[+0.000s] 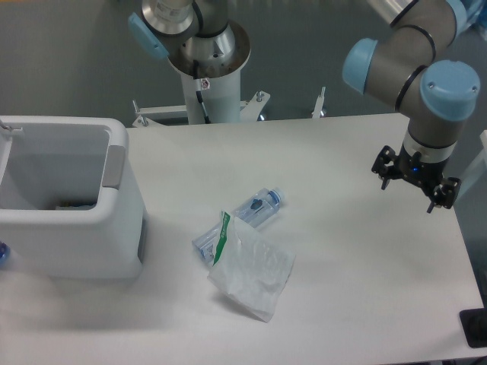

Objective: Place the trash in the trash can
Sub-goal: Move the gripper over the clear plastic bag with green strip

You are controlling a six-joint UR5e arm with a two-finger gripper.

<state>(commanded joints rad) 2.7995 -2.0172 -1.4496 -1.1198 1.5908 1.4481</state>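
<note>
The trash lies mid-table. A clear plastic bottle [257, 207] with a blue cap and label rests on its side, its lower end tucked under a translucent whitish plastic bag [253, 271] with a green strip. The white boxy trash can [114, 228] with a grey handle patch stands at the left, open at the top. My gripper [415, 188] hangs over the right side of the table, well to the right of the bottle and bag. It is open with nothing between its fingers.
The arm's pedestal [205, 76] rises behind the table's far edge. Something dark [74, 204] lies at the bottom of the can. A small blue object [2, 253] peeks in at the left edge. A black item [475, 328] sits at the table's right front corner.
</note>
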